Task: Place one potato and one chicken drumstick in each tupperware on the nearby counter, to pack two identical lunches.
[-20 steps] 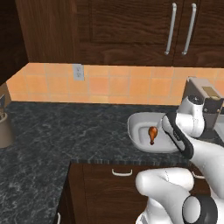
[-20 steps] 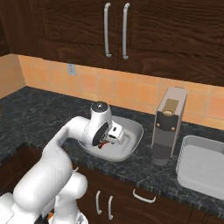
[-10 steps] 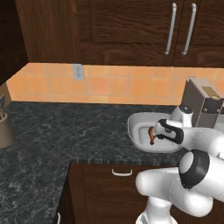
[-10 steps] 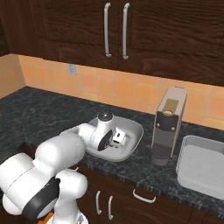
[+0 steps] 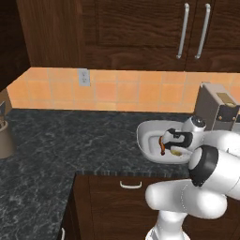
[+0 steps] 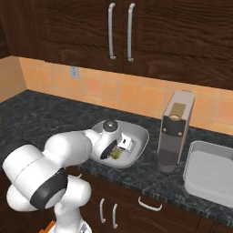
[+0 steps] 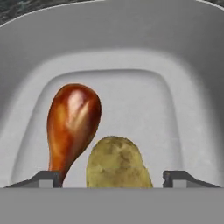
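The wide, rounded tupperware (image 5: 149,134) (image 6: 139,136) stands on the black counter (image 5: 70,140). My gripper (image 5: 174,142) (image 6: 115,148) (image 7: 116,178) reaches down into it, open. In the hand view a glossy brown chicken drumstick (image 7: 72,122) lies on the basin floor, with a potato (image 7: 117,164) beside it. The potato sits between my spread fingertips, with a gap on each side. The drumstick (image 5: 162,145) also shows in the left base view. The rectangular tupperware (image 6: 211,175) lies at the far right of the counter, with nothing seen in it.
A tall silver appliance (image 6: 175,129) (image 5: 218,110) stands between the two containers, close to my arm. A brown utensil jar (image 5: 4,136) sits at the counter's far left. Dark cabinets hang above an orange tiled wall.
The hand has dropped from above the basin down into it and the jaws have widened. The potato now rests on the basin floor beside the drumstick.
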Controlling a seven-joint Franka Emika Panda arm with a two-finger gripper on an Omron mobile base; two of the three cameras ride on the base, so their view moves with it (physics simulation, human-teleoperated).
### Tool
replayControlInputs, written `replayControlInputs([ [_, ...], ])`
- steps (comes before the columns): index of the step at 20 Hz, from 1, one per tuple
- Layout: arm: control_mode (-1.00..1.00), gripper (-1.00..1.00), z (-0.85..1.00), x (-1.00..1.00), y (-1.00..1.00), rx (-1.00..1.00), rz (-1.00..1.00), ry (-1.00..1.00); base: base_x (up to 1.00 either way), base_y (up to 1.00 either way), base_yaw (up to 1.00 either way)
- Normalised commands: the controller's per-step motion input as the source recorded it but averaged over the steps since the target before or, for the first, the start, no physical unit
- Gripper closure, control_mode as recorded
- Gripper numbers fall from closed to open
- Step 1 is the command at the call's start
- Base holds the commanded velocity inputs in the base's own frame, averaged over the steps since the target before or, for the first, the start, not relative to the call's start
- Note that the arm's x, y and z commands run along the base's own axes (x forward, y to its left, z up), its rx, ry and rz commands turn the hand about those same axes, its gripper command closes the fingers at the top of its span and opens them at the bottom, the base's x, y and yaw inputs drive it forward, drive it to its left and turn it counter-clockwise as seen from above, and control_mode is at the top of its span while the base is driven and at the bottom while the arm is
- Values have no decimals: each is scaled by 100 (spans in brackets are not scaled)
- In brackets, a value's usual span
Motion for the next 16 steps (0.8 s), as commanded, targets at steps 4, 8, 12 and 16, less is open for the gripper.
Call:
replayControlInputs([
  [4, -100, -100, 25, -3, 0, 0, 0, -14, 0, 0, 0],
  [8, -100, -100, 67, -68, 6, 0, 0, -7, 0, 0, 0],
  [12, -100, -100, 74, -91, 40, -5, 0, 0, 0, 0, 0],
  [16, -100, -100, 65, -82, 93, -21, 0, -6, 0, 0, 0],
])
